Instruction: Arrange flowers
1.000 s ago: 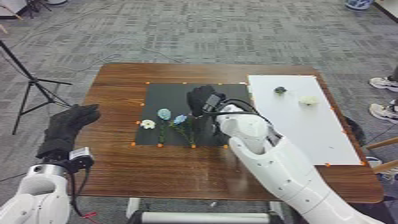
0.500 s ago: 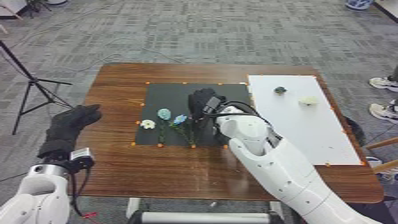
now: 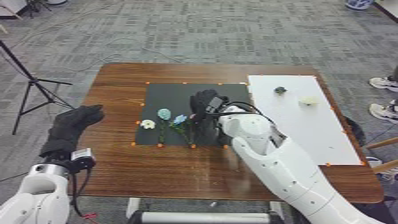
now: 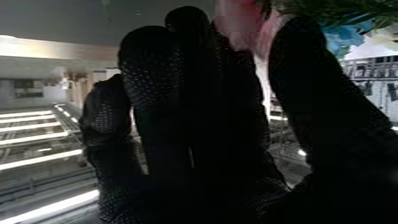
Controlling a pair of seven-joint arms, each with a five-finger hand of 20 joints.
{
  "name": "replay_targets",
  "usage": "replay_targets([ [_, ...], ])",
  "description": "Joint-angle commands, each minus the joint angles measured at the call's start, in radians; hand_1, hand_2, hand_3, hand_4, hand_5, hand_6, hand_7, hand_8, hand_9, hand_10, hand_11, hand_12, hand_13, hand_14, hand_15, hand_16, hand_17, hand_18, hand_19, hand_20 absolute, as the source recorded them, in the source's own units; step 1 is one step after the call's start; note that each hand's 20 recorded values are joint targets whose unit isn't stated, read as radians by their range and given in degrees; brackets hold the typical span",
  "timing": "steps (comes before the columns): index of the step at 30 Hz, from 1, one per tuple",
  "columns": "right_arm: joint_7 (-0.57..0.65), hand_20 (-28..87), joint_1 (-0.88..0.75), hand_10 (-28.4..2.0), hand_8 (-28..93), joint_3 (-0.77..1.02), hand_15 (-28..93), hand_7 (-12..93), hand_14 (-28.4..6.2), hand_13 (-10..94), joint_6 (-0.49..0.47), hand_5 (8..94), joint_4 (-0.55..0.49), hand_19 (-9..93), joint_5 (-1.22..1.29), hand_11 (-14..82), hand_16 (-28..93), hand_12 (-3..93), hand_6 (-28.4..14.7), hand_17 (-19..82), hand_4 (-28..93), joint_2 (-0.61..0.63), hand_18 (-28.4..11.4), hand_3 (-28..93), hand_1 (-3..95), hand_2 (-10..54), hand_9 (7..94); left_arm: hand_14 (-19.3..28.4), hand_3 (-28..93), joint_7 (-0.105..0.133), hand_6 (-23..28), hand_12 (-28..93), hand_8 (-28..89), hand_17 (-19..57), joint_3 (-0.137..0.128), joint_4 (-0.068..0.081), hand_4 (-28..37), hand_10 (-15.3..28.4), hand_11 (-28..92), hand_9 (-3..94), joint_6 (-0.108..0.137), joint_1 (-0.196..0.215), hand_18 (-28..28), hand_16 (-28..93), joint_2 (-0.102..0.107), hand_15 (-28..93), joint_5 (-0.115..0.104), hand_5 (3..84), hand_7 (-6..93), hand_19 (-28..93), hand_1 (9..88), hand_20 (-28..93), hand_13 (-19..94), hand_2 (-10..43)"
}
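A black tripod [image 3: 34, 79] is seen to the left of the fingers of the left hand [image 3: 75, 120], a blue-and-white pot [image 3: 359, 4] is seen far beyond those of the right hand [image 3: 205, 104] on grey carpet [image 3: 222, 45], and bright strip lights [image 4: 44, 157] are seen behind the latter's fingers.

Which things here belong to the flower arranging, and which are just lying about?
For the arranging:
- white flower, pale green flower, blue flower
- pink flower, at the right robot hand
- cream flower
- black mat, white sheet

Apparently just about:
- tripod
- blue-and-white pot
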Motion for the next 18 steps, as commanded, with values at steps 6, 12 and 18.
replay_targets([
  [6,0.019,55,0.039,-10.9,-12,-0.011,59,21,-11.3,66,-0.029,67.4,-0.054,76,0.032,16.1,33,17.5,1.6,32,-21,0.044,-22.2,71,38.8,-9.5,75.8,17.8,69,-0.005,2.5,11,-8,7.4,-0.012,-0.004,-23.0,14.8,21,54.4,-0.016,0.008,10.5,-2,-0.002,22,0.009,55.6,16.6,5,27.2,16,41,10.5],
  [12,0.021,55,0.064,-11.1,-12,-0.014,59,20,-11.4,66,-0.060,66.7,-0.096,76,0.057,15.9,33,17.4,1.2,31,-21,0.080,-22.2,71,38.3,-9.5,75.1,17.8,68,-0.001,2.5,11,-8,7.3,-0.015,-0.007,-22.7,14.8,21,54.5,-0.011,0.012,10.5,-2,-0.005,22,0.008,55.7,16.7,5,27.5,16,41,10.1],
  [18,0.030,54,0.086,-11.5,-12,0.058,57,19,-12.3,65,-0.041,64.7,-0.191,74,0.126,15.2,32,17.4,0.6,30,-21,0.163,-22.3,70,34.9,-9.5,72.2,17.9,68,0.007,2.5,11,-8,7.2,-0.020,-0.013,-22.6,14.8,21,54.5,-0.003,0.028,10.5,-2,-0.009,22,0.007,55.6,16.8,5,27.7,16,41,10.1],
])
